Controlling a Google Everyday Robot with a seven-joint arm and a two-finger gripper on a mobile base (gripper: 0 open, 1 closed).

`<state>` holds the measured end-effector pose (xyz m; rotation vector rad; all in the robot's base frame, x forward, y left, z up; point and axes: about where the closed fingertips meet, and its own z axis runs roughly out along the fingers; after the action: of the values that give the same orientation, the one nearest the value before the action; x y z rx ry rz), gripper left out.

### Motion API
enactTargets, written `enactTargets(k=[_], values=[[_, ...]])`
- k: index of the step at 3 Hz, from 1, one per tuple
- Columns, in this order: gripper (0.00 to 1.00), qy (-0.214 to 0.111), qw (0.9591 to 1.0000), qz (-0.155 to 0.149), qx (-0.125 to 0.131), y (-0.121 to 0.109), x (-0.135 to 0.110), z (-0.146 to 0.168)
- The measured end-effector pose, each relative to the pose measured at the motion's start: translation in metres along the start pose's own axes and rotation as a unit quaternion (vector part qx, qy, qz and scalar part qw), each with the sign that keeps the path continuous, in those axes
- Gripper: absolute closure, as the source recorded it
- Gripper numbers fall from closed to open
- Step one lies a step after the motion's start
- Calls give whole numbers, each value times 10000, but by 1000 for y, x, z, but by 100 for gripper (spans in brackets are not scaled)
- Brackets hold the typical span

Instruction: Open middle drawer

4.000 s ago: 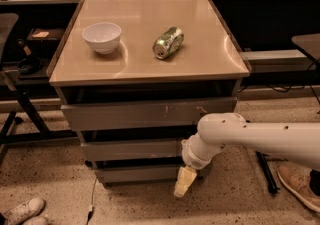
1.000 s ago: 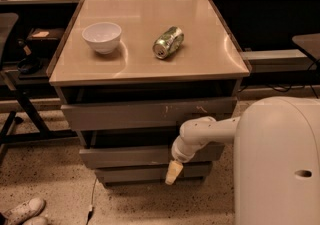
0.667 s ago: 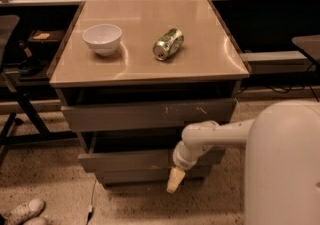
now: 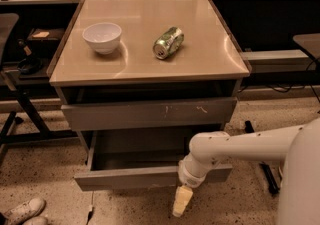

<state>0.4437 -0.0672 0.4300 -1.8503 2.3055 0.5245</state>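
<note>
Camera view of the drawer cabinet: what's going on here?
The robot's arm reaches in from the right, and its gripper hangs down in front of the middle drawer, near the right end of its front. That drawer stands pulled well out, grey interior showing. The scratched drawer above sits further back. A white bowl and a green can on its side rest on the cabinet top.

Matt grey middle drawer (image 4: 125,178), cream plastic claw (image 4: 181,205) below

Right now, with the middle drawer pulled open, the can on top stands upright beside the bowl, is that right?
Not quite: the camera view shows the can lying on its side beside the bowl. The middle drawer is open, the pincer at its front.
</note>
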Motion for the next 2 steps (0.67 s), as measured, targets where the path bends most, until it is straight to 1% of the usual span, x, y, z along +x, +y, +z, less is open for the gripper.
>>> enactTargets(k=[2], values=[[0,118,9995,-33,-302,41,16,-6]])
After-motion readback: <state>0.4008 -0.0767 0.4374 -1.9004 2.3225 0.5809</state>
